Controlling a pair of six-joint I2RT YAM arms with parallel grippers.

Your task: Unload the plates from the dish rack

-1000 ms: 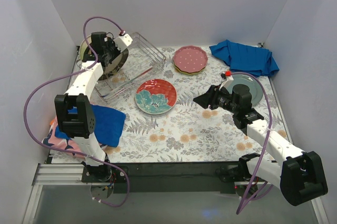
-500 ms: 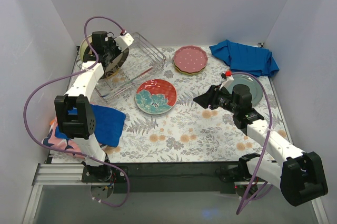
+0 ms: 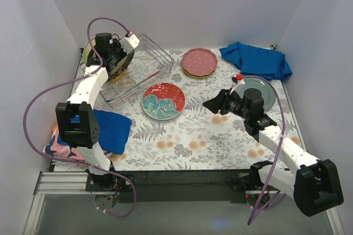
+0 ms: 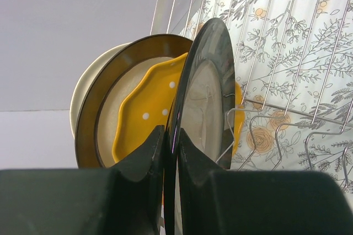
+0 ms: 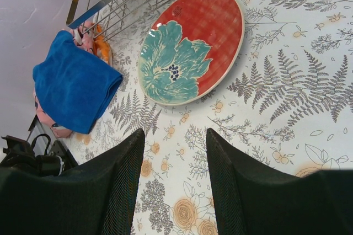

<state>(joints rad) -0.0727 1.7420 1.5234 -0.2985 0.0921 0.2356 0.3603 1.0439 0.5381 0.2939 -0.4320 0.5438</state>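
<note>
Top external view: one silver wire dish rack [image 3: 149, 58] sat at 10 o'clock on the fern-and-flower printed table [image 3: 193, 138]. Four plates lay flat outside it: a teal-and-red floral plate [image 3: 162, 101] at centre, a pink scalloped plate [image 3: 199, 60] stacked on a lime-green plate [image 3: 189, 73] at 12 o'clock, and a grey-teal plate [image 3: 267, 92] at 3 o'clock.

Four more stood on edge in the rack (counted in the left wrist view): a dark glossy plate [image 4: 207, 75], an orange dotted plate [image 4: 146, 111], a brown-rimmed plate [image 4: 91, 113] and a cream plate [image 4: 80, 97].

The left gripper [image 4: 170, 133] was pinched onto the dark glossy plate's rim. The right gripper [image 5: 175, 133] hung with fingers apart, holding nothing, over bare table at 3 o'clock of the floral plate.

Two blue cloths lay at 2 o'clock [image 3: 256, 60] and 8 o'clock [image 3: 112, 129]. White walls [image 3: 193, 9] closed in three sides.
</note>
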